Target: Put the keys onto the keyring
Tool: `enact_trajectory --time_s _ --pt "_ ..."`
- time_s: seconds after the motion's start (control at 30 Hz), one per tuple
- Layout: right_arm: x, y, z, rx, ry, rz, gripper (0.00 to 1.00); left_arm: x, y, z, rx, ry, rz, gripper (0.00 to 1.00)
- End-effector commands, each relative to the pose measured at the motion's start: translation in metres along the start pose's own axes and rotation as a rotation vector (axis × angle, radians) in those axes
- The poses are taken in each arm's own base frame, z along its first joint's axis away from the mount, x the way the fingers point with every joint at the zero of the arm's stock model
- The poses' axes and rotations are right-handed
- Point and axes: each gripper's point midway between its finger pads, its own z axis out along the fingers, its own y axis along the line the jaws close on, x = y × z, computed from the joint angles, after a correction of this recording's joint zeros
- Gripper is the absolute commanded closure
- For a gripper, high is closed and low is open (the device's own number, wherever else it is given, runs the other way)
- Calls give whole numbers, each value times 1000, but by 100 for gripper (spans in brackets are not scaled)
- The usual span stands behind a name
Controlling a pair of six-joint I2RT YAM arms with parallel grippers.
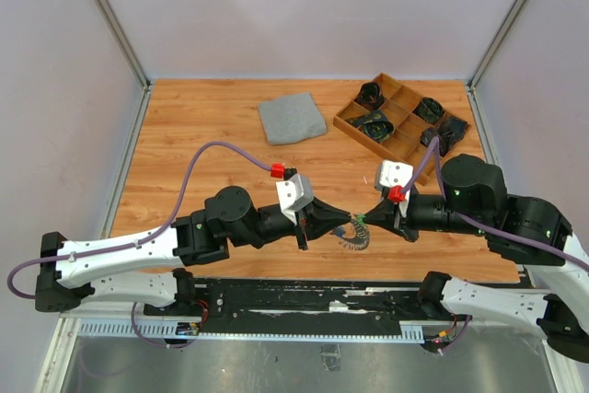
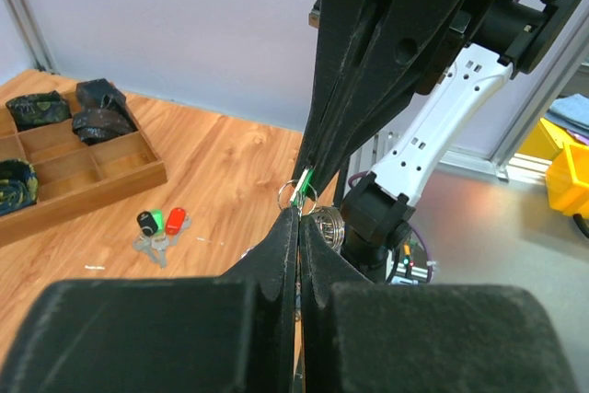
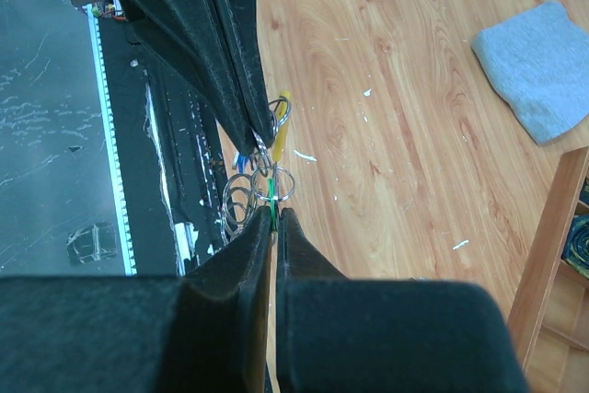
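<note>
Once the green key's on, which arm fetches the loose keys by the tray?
Right, probably: the loose keys lie toward the tray on its side, and the left pincer is shut on the keyring, best kept holding.

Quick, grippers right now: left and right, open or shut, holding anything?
Left gripper: closed, holding the keyring.
Right gripper: closed, holding the green key.

A robotics lab test cell is indicated: a wooden tabletop [image 1: 184, 135] is enclosed by plain pale wall panels [image 1: 304, 6] set in aluminium frame posts [image 1: 110, 16]. The left arm [image 1: 120, 255] and the right arm [image 1: 497, 299] are bolted to a black mounting rail [image 1: 276, 296] on a metal bench [image 1: 276, 361], with a purple cable [image 1: 198, 167] left exposed. A yellow bin [image 2: 571, 177] is seen beyond the cell.
</note>
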Motion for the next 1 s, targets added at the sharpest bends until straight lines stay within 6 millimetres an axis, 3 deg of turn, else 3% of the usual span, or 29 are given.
enact_trajectory --time_s 0.0,0.97 --pt "4 1 3 -11 15 -17 99 -35 -3 1 12 -96 7 99" --pt "5 1 8 -20 14 -29 99 -30 -5 6 24 -89 5 99"
